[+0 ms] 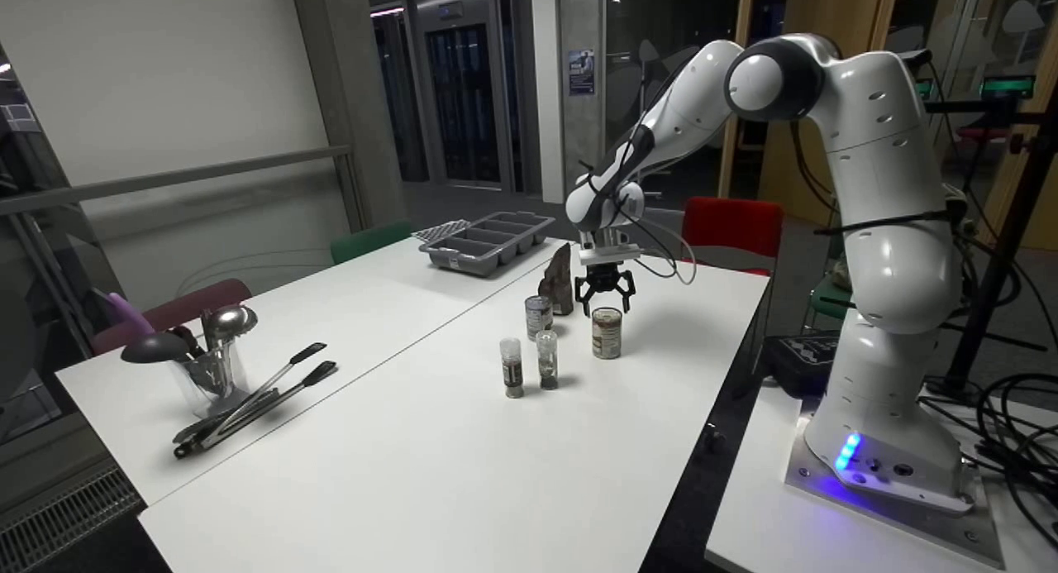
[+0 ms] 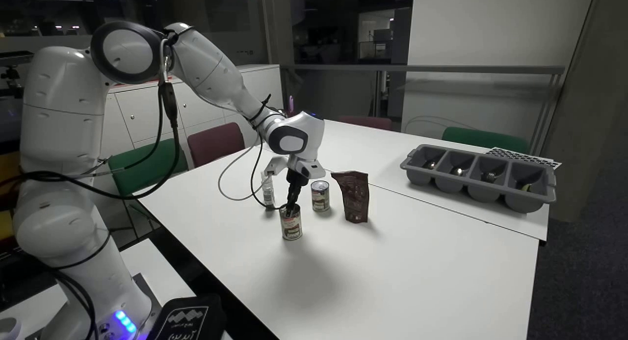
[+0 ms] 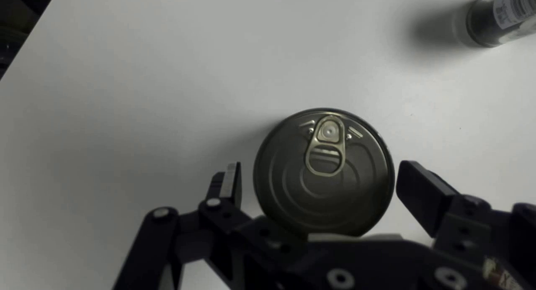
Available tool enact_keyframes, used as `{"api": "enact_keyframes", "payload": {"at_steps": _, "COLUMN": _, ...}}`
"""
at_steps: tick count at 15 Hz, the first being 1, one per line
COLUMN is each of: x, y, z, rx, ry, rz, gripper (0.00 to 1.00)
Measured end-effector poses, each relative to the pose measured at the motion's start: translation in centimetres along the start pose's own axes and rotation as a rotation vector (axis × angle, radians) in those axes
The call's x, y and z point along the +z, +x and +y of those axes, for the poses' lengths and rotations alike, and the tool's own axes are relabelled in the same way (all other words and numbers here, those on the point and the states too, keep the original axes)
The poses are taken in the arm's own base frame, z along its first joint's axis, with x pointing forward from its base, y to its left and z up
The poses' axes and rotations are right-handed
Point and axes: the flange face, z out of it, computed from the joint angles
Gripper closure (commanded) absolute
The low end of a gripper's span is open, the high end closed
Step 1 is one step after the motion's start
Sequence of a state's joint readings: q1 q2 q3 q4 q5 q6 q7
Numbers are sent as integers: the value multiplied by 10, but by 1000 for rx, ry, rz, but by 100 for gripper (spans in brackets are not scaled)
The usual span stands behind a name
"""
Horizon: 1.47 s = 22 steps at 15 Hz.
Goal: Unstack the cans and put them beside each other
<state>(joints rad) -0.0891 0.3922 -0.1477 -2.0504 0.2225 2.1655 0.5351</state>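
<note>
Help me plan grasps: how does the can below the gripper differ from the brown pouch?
The brown pouch stands taller than the can. The pouch is dark brown, while the can is paler. The pouch is irregular in shape; the can is a straight cylinder. The open gripper is at the can, away from the pouch. Both stand on the white table.

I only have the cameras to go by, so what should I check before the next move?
1. Unstacked: ok; near can and far can stand apart.
2. Both upright: ok.
3. Gripper open: ok.
4. Fingers on either side of near can: ok in the wrist view.
5. Fingers free of contact: cannot tell; one side looks too tight to judge.
6. Pouch clear of gripper: ok in an exterior view.
</note>
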Motion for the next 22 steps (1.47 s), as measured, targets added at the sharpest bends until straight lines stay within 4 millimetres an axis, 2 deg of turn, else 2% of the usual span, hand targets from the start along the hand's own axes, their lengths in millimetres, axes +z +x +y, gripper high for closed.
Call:
{"api": "enact_keyframes", "payload": {"at_steps": 4, "x": 4, "y": 6, "z": -1, "rx": 5, "ry": -5, "rz": 0, "gripper": 0}}
{"api": "enact_keyframes", "payload": {"at_steps": 5, "x": 4, "y": 6, "z": -1, "rx": 5, "ry": -5, "rz": 0, "gripper": 25}}
{"api": "enact_keyframes", "payload": {"at_steps": 6, "x": 3, "y": 7, "z": -2, "rx": 5, "ry": -4, "rz": 1, "gripper": 26}}
{"api": "enact_keyframes", "payload": {"at_steps": 8, "x": 2, "y": 7, "z": -2, "rx": 4, "ry": -3, "rz": 3, "gripper": 40}}
{"api": "enact_keyframes", "payload": {"at_steps": 9, "x": 2, "y": 7, "z": -2, "rx": 4, "ry": -2, "rz": 4, "gripper": 44}}
{"api": "enact_keyframes", "payload": {"at_steps": 17, "x": -1, "y": 10, "z": -2, "rx": 9, "ry": 1, "rz": 9, "gripper": 44}}
{"api": "enact_keyframes", "payload": {"at_steps": 22, "x": -20, "y": 21, "z": -7, "rx": 17, "ry": 26, "rz": 43, "gripper": 44}}
